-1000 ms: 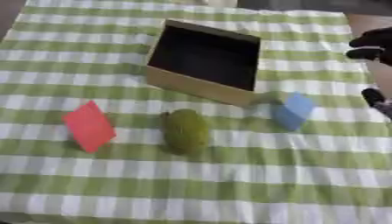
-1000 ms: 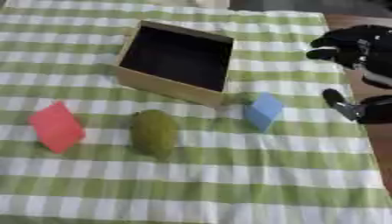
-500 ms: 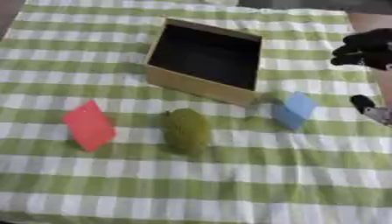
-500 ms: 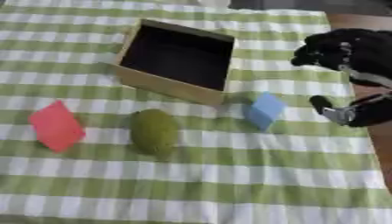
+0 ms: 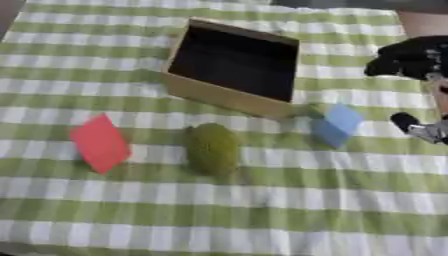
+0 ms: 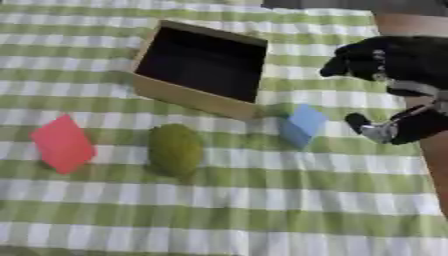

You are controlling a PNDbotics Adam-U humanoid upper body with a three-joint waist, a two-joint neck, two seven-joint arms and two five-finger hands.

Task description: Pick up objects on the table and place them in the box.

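Hovering right hand (image 6: 385,95) near blue block (image 6: 302,124).

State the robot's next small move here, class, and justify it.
Probably lower the right hand leftward onto the blue block: it lies nearest that hand, just outside the open cardboard box, and nothing is held yet.

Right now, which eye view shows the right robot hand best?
The right eye view: the right robot hand shows with its thumb and fingers, right of the blue block. The left eye view cuts the hand off at the picture's edge.
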